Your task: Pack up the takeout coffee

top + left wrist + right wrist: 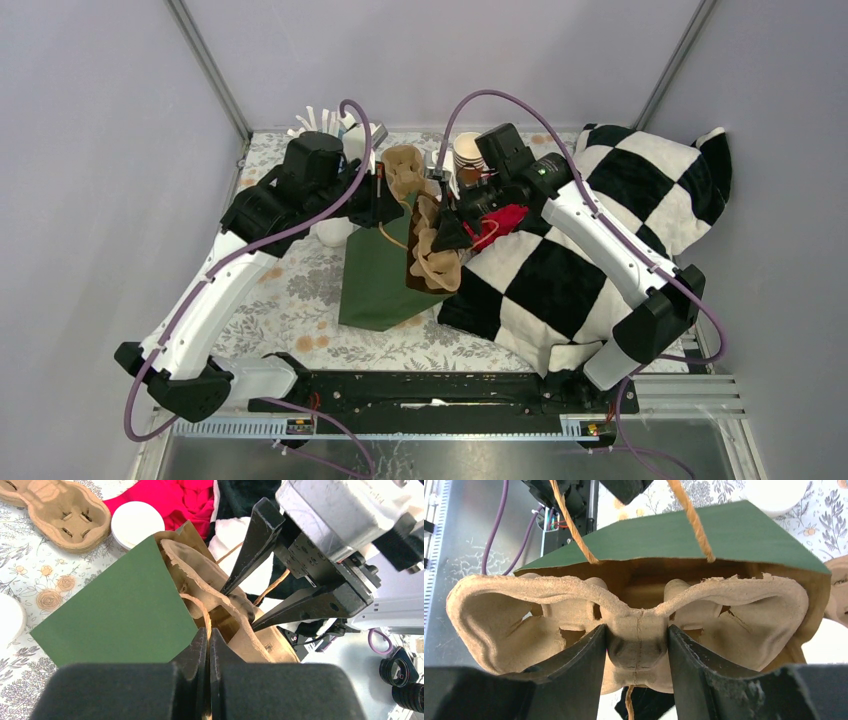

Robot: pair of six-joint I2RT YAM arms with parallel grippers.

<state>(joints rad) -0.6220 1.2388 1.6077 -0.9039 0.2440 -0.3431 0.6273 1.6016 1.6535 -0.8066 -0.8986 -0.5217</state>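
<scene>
Two arms reach out from the near edge of the counter (270,310), which has a flower pattern.

One green paper bag (375,275) is held up at a tilt between them. It is brown on the inside. Its mouth points to the right, toward a big black-and-white checked blanket (600,230).

The left tool (208,635) is clenched tight. It pinches the thin string handle (574,530) of the bag and holds it up.

The right tool (636,640) is grasping one brown cardboard cup carrier (744,605). Its two black fingers press on each side of the hump in the middle of the carrier. The carrier sits partly in the mouth of the bag, and its curly edges stick out.

The takeout coffee (135,522) is not in the bag or in the carrier. It stands on the counter just past the bag's mouth, between a red cloth (170,500) and a second cup carrier (55,507). From the left wrist view only its round white lid shows, smooth and plain. The edge of the bag hides what is under the lid, so I cannot see the brown cup.

Counted up, there are two carriers, one held and one lying flat and empty. There is one coffee, one bag and one red cloth. One more flat white lid (7,622) lies on the counter beside the bag, on the left.

Farther back stands one stack of brown paper cups (468,155) with no lids. At the very back are some white plastic pieces (315,120), too small to tell apart.
</scene>
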